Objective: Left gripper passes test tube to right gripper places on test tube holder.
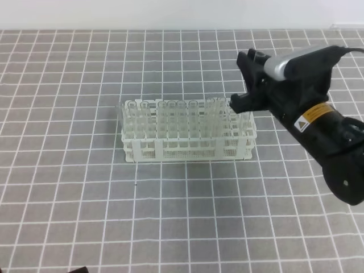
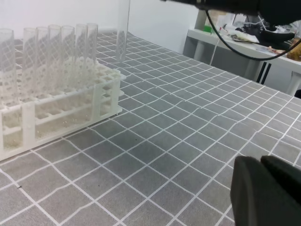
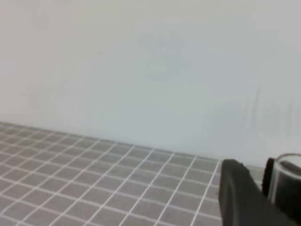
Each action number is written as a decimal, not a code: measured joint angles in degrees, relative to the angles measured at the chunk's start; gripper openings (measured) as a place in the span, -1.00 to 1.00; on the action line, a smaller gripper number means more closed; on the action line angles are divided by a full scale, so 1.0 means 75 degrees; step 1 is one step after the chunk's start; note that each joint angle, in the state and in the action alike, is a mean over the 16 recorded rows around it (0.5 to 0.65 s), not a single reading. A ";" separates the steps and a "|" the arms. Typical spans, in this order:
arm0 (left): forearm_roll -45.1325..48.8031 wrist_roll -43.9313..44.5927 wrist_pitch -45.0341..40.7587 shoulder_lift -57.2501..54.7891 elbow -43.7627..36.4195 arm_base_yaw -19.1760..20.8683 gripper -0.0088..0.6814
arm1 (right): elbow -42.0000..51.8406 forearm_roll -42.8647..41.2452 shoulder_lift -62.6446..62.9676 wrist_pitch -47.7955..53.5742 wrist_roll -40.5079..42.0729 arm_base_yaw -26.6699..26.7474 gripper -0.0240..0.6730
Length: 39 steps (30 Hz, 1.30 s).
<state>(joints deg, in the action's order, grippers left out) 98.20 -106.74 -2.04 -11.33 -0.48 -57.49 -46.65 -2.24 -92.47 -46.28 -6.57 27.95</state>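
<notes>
Nearest, left gripper (image 2: 265, 190) low over the gridded worktop (image 1: 187, 216), jaws closed, empty; behind, white test tube holder (image 1: 187, 149) carrying upright tubes; at its far right corner, right gripper (image 1: 242, 102) clasping the test tube (image 2: 122, 30) upright

This looks like a laboratory or robotics test room. A white test tube holder (image 1: 187, 133) filled with clear glass tubes stands on a desk (image 1: 85, 216) covered in a grey sheet printed with a regular white grid, of the kind used for calibrated trials. A plain white wall (image 3: 141, 70) backs the desk. In the left wrist view, a second white bench (image 2: 244, 52) at the side carries loose cables and cluttered equipment, too blurred to name individually.
</notes>
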 joint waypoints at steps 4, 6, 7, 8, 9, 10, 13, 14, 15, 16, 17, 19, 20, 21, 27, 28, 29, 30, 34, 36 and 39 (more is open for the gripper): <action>0.0001 0.0000 -0.0001 -0.0003 0.0006 0.0001 -0.98 | -0.0004 0.0038 -0.0305 -0.0274 0.0073 0.0000 -0.70; 0.0000 0.0002 -0.0006 -0.0006 0.0000 0.0001 -0.98 | -0.0005 0.0030 -0.0420 -0.0367 0.0085 0.0000 -0.70; 0.0000 0.0002 -0.0006 -0.0006 0.0000 0.0001 -0.98 | -0.0006 0.0019 -0.0467 -0.0416 0.0088 0.0000 -0.70; -0.0001 0.0004 -0.0011 -0.0009 -0.0006 0.0002 -0.98 | -0.0007 0.0004 -0.0511 -0.0467 0.0085 0.0000 -0.70; -0.0002 0.0005 -0.0016 -0.0012 -0.0012 0.0003 -0.98 | -0.0007 -0.0017 -0.0550 -0.0519 0.0078 0.0000 -0.70; -0.0002 0.0005 -0.0016 -0.0012 -0.0012 0.0003 -0.98 | -0.0009 -0.0039 -0.0585 -0.0572 0.0068 0.0000 -0.70; -0.0001 0.0004 -0.0011 -0.0009 -0.0006 0.0002 -0.98 | -0.0015 -0.0106 -0.0682 -0.0733 0.0035 0.0000 -0.70; 0.0000 0.0002 -0.0006 -0.0006 0.0000 0.0001 -0.98 | -0.0016 -0.0126 -0.0710 -0.0780 0.0024 0.0000 -0.70; 0.0000 0.0002 -0.0006 -0.0006 0.0000 0.0001 -0.98 | -0.0018 -0.0143 -0.0735 -0.0820 0.0012 0.0000 -0.70; 0.0000 0.0002 -0.0006 -0.0006 0.0000 0.0001 -0.98 | -0.0020 -0.0160 -0.0758 -0.0853 -0.0001 0.0000 -0.70; 0.0000 0.0002 -0.0006 -0.0006 0.0000 0.0001 -0.98 | -0.0022 -0.0178 -0.0775 -0.0878 -0.0019 0.0000 -0.70; 0.0000 0.0000 -0.0001 -0.0006 0.0000 0.0001 -0.98 | -0.0030 -0.0220 -0.0804 -0.0913 -0.0064 0.0000 -0.70; -0.0001 0.0002 -0.0006 -0.0006 -0.0006 0.0001 -0.98 | -0.0039 -0.0243 -0.0814 -0.0922 -0.0087 0.0000 -0.70; 0.0000 0.0000 -0.0001 -0.0003 0.0000 0.0001 -0.98 | -0.0051 -0.0265 -0.0823 -0.0926 -0.0110 0.0000 -0.70; 0.0002 -0.0002 0.0004 0.0006 0.0012 -0.0001 -0.98 | -0.0143 -0.0374 -0.0846 -0.0861 -0.0217 0.0000 -0.70; 0.0001 0.0000 -0.0001 0.0003 0.0006 -0.0001 -0.98 | -0.0158 -0.0387 -0.0849 -0.0841 -0.0230 0.0000 -0.70; 0.0000 0.0002 -0.0006 0.0000 0.0000 0.0000 -0.98 | -0.0173 -0.0401 -0.0852 -0.0821 -0.0247 0.0000 -0.70; 0.0000 0.0004 -0.0011 0.0000 0.0000 0.0000 -0.98 | -0.0187 -0.0419 -0.0855 -0.0801 -0.0269 0.0000 -0.70; -0.0001 0.0005 -0.0016 0.0000 -0.0006 0.0000 -0.98 | -0.0245 -0.0484 -0.0866 -0.0713 -0.0349 0.0000 -0.70; -0.0001 0.0005 -0.0016 0.0000 -0.0006 0.0000 -0.98 | -0.0262 -0.0507 -0.0869 -0.0673 -0.0375 0.0000 -0.70; -0.0002 0.0007 -0.0021 -0.0003 -0.0012 0.0001 -0.98 | -0.0267 -0.0541 -0.0877 -0.0642 -0.0414 0.0000 -0.70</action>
<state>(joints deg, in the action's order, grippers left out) 98.19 -106.69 -2.19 -11.35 -0.56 -57.49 -48.65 -6.29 -99.05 -51.09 -9.68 27.95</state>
